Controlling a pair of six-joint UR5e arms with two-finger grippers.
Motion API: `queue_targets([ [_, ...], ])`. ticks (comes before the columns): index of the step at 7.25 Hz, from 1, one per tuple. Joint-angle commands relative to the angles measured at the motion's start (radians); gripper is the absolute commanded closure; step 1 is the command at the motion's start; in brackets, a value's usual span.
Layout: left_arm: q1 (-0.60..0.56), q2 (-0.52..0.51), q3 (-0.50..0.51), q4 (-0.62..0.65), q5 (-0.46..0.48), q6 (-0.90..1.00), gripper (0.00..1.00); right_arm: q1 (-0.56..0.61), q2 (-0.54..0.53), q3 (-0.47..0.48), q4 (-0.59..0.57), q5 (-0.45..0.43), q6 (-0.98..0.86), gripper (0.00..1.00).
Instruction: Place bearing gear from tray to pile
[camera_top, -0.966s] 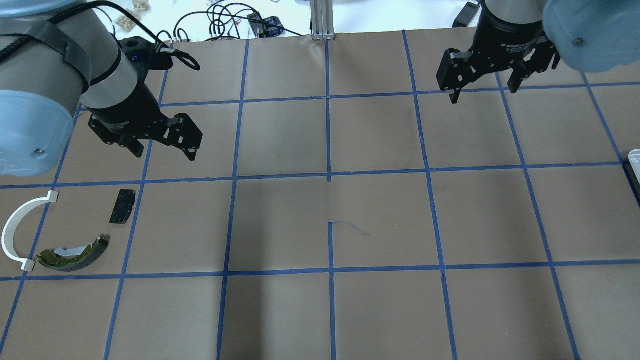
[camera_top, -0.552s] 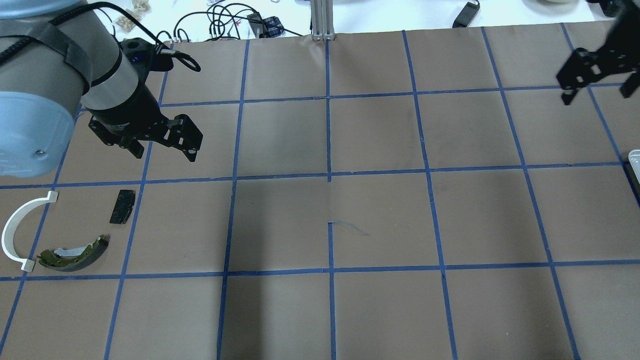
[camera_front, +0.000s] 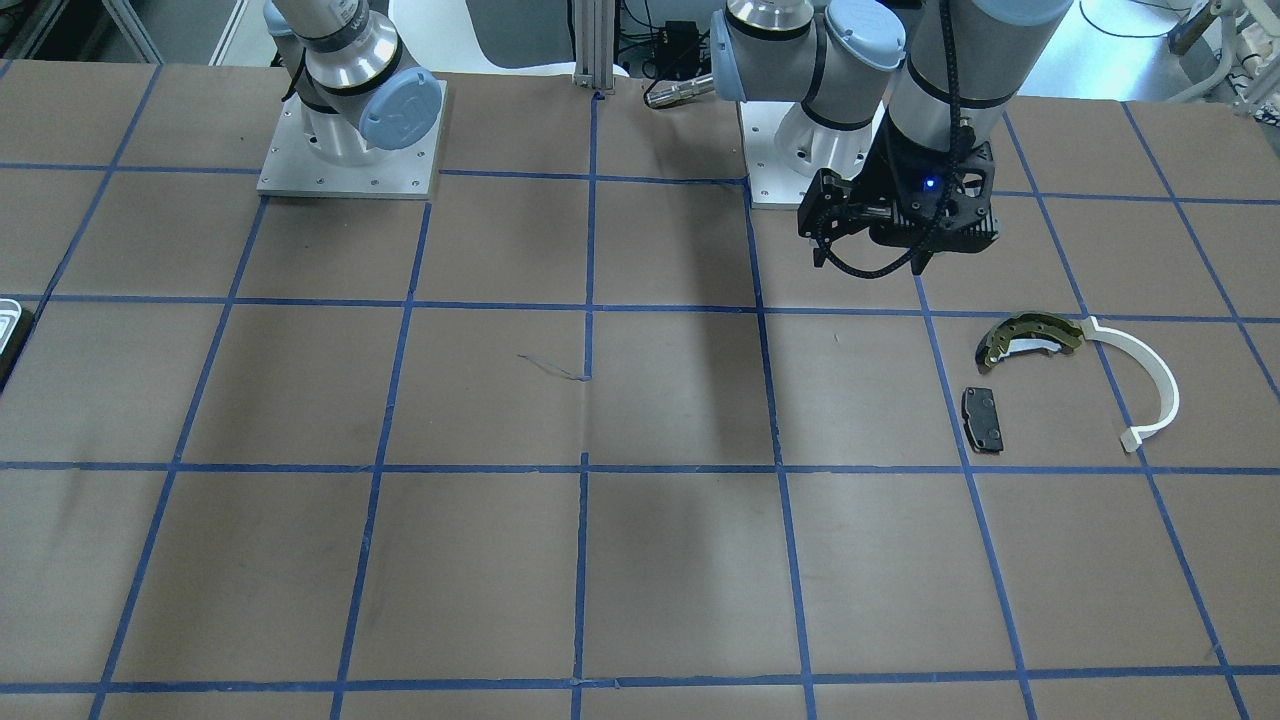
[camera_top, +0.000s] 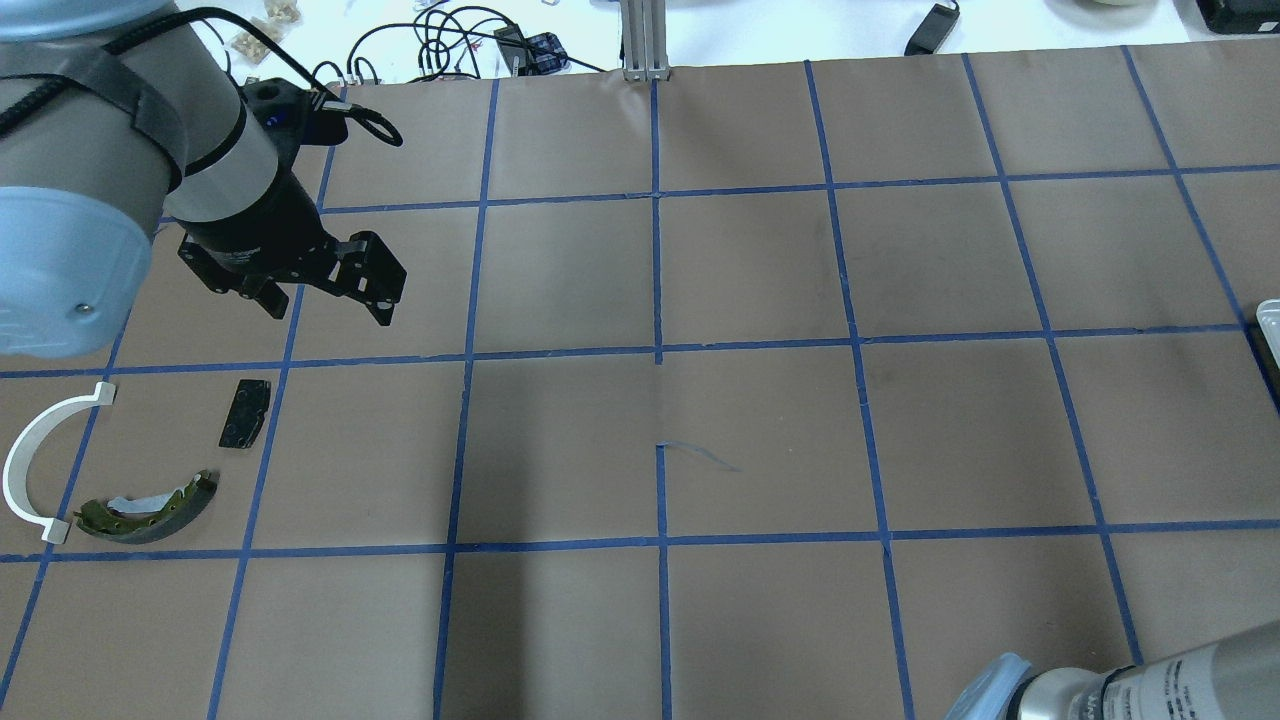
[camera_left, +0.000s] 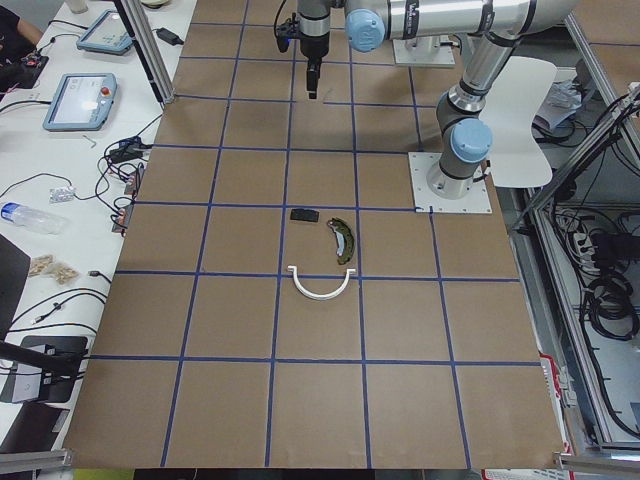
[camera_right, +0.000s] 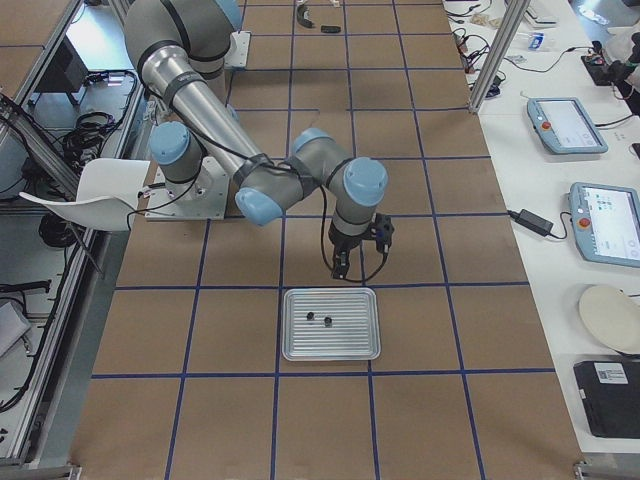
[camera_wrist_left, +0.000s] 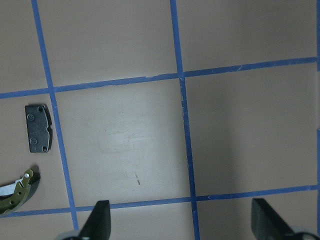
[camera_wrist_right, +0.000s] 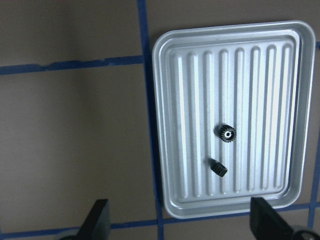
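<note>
The right arm has swung clean out of the overhead view's top right corner. Only its elbow shows there now, low at the right edge. Its right end effector (camera_right: 340, 268) now hangs over the worktop (camera_right: 420, 250), just beside the tray (camera_wrist_right: 190, 100) on the robot's side. The wrist view shows its fingers (camera_wrist_right: 100, 215) spread wide, with nothing between them. That looks like the approach for the pick: the arm is at the tray but not yet down on anything.

The tray holds two parts. One gear (camera_wrist_right: 226, 133) lies flat with its centre hole showing. The other gear (camera_wrist_right: 217, 167) is tipped on its side just below it. They sit near each other but apart. Neither is touched, so the transfer has yet to begin.

Across the worktop, the left end effector (camera_top: 325, 300) has barely budged. It hovers near the pile (camera_front: 1030, 340), also wide and empty. The shoe (camera_top: 150, 510), arc (camera_top: 30, 450) and pad (camera_top: 245, 412) sit just as they did, with no gear among them.

As for writing, there is little to read. The blue joint cap (camera_front: 400, 105) carries a moulded logo I cannot make out. The lettering on the left wrist and on the pendants (camera_right: 570, 125) is too small to read.
</note>
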Motion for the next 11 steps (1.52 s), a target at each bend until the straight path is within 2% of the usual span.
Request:
queue_targets([
  [1, 0.000, 0.000, 0.000, 0.000, -0.001, 0.000, 0.00, -0.059, 0.136, 0.026, -0.175, 0.012, -0.061, 0.00],
  [2, 0.000, 0.000, -0.002, -0.003, 0.000, 0.000, 0.00, -0.076, 0.165, 0.052, -0.273, 0.013, -0.097, 0.00],
  [3, 0.001, 0.000, 0.000, -0.001, 0.000, 0.000, 0.00, -0.079, 0.170, 0.085, -0.329, 0.013, -0.113, 0.05],
  [4, 0.003, 0.000, 0.000, -0.001, 0.000, 0.000, 0.00, -0.088, 0.175, 0.098, -0.332, 0.013, -0.115, 0.14],
  [5, 0.003, 0.000, 0.000, -0.001, 0.000, 0.000, 0.00, -0.091, 0.178, 0.102, -0.332, 0.013, -0.115, 0.18],
  [6, 0.003, 0.000, 0.000, -0.003, 0.000, 0.000, 0.00, -0.093, 0.185, 0.102, -0.331, 0.016, -0.107, 0.18],
  [8, 0.003, 0.000, -0.002, -0.003, 0.026, 0.001, 0.00, -0.096, 0.188, 0.099, -0.340, 0.117, -0.116, 0.18],
  [9, 0.003, 0.000, -0.002, -0.003, 0.080, 0.002, 0.00, -0.096, 0.191, 0.099, -0.355, 0.120, -0.119, 0.24],
  [10, 0.001, 0.000, -0.003, -0.001, 0.074, 0.000, 0.00, -0.096, 0.195, 0.099, -0.357, 0.107, -0.121, 0.32],
  [11, 0.001, 0.000, -0.008, 0.000, 0.070, 0.000, 0.00, -0.098, 0.193, 0.099, -0.357, 0.099, -0.124, 0.33],
])
